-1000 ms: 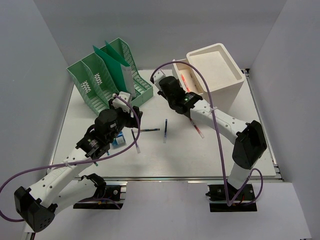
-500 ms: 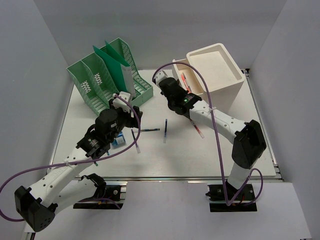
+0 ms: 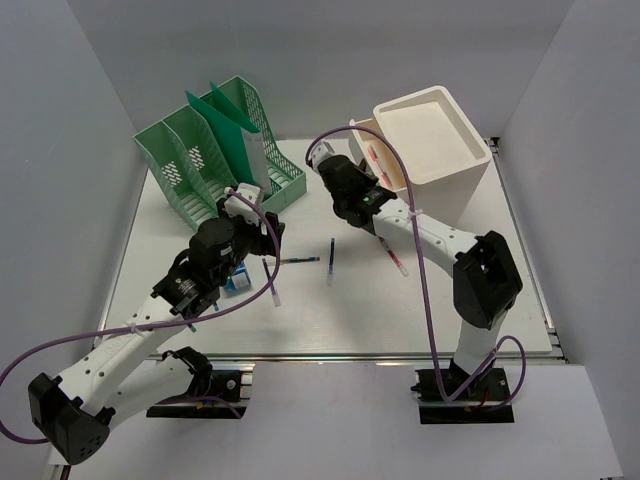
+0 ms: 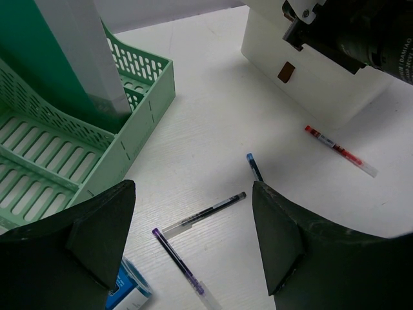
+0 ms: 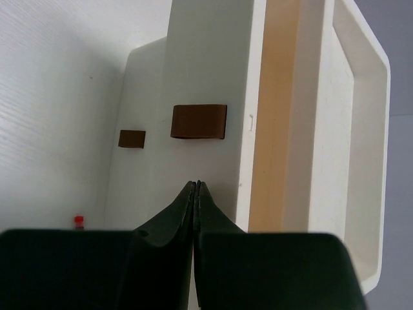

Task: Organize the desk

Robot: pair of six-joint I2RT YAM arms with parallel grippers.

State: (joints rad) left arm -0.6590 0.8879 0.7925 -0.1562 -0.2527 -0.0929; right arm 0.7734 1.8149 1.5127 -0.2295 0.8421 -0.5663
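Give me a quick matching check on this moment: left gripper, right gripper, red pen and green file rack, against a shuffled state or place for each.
Things:
1. left gripper
2. right gripper
3. red pen
4. green file rack

States or places:
A. shut, nothing visible in it
B. lying flat on the desk, near the white box
C. wide open
D. standing at the desk's back left

Pairs: 1-C, 2-A, 3-B, 4-D.
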